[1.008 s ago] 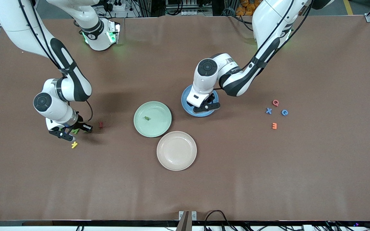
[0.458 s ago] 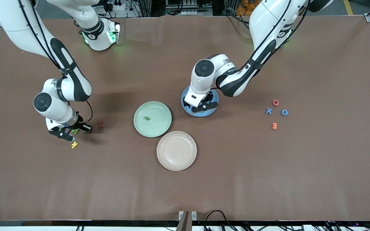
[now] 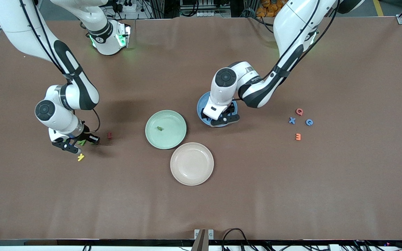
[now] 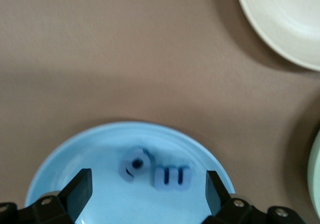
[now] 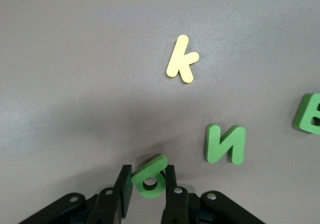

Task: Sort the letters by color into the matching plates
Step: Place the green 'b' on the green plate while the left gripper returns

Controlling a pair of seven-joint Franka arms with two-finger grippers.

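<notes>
My left gripper hangs open over the blue plate. In the left wrist view two blue letters lie side by side in that plate, free between the spread fingers of the left gripper. My right gripper is at the right arm's end of the table, shut on a green letter just above the cloth. Two more green letters lie beside it. The green plate holds one green letter. A blue X and another blue letter lie toward the left arm's end.
A beige plate sits nearer the front camera than the green plate. A yellow letter and a dark red letter lie by the right gripper. A pink letter and an orange letter lie beside the loose blue ones.
My left gripper has opened over the blue plate and let go of a blue letter, which now lies in the plate. The right gripper has kept its grip and barely moved.
</notes>
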